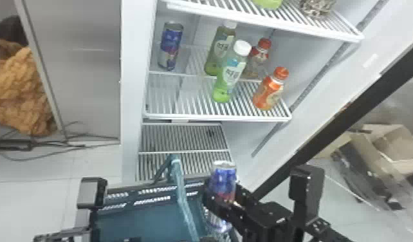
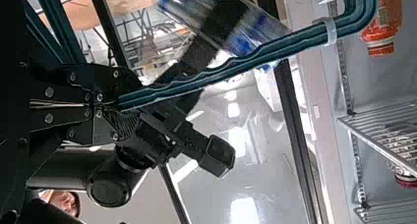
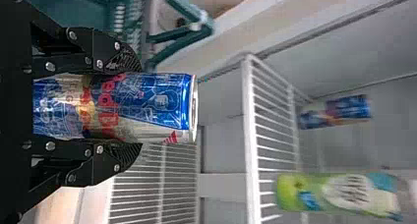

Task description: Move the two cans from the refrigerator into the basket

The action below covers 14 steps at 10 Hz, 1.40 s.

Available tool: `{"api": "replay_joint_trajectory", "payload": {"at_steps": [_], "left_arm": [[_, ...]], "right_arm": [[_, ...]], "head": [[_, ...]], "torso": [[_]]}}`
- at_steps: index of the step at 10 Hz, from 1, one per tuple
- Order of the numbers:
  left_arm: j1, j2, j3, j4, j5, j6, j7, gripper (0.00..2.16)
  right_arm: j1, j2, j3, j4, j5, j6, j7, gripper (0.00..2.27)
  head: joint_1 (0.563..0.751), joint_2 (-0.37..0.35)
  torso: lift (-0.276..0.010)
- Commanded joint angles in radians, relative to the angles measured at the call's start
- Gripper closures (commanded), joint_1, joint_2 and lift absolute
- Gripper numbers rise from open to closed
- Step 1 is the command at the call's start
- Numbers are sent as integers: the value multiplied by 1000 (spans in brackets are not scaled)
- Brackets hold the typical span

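Near the far right corner of the teal plastic basket [image 1: 144,222], right end effector [image 3: 140,107] was closed on blue-silver metal can [image 1: 222,180]; left end effector [image 2: 120,103] gripped handle [image 2: 295,43]. Second cylindrical blue can [image 1: 171,46] stood by white wire shelf's [image 1: 218,117] left edge. First transfer, likely; next needed lowering inside.

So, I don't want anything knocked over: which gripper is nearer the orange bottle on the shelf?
Right. The right gripper holds a can below and in front of the orange bottle; the left gripper is farther back, at the basket's handle.
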Motion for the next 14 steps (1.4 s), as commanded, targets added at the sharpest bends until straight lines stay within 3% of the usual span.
{"api": "replay_joint_trajectory", "payload": {"at_steps": [1,5,7,9,14], "left_arm": [[0,0,0,0,-1,0,0,1190],[-2,-2,0,0,-5,0,0,1190],[-2,-2,0,0,-5,0,0,1190],[-2,-2,0,0,-5,0,0,1190],[-5,-2,0,0,-5,0,0,1190]], "right_arm": [[-21,0,-3,0,0,81,7,986],[-77,-5,-1,44,0,174,39,960],[-77,-8,-1,42,10,162,42,490],[-75,-8,5,57,27,39,56,291],[-70,-8,39,138,23,-444,59,277]], "head": [[695,-350],[695,-350],[695,-350],[695,-350],[695,-350]], "torso": [[-276],[-276],[-276],[-276],[-276]]}}
